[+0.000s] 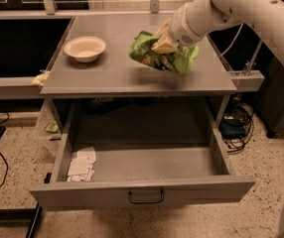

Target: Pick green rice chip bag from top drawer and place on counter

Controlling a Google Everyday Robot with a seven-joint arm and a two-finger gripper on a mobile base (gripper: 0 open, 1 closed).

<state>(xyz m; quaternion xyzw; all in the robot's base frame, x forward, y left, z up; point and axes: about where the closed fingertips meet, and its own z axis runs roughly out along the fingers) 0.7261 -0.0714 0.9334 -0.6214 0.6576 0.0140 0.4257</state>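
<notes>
In the single camera view, we see the bright lime-green wrinkly foil green rice chip bag (171,59) over the right half of the broad flat matte grey worktop (112,73). It seems to be just clear of the surface, with a dark shadow lying under it. Its long axis runs roughly left to right, sloping down a little toward the right. One crumpled end points left toward the shallow cream round bowl (85,47), and the other points toward the worktop's right edge.

The gripper (163,44) sits at the bag's upper side, at the end of the thick white arm (221,6) that reaches in from the upper right. Its pale fingers (166,46) are opening to let go of the foil.

Below, the wide grey metal top drawer (142,190) stands pulled fully out, its small black loop handle (146,197) at the middle of the front panel. Small white paper packets (81,165) lie in its front left corner.
</notes>
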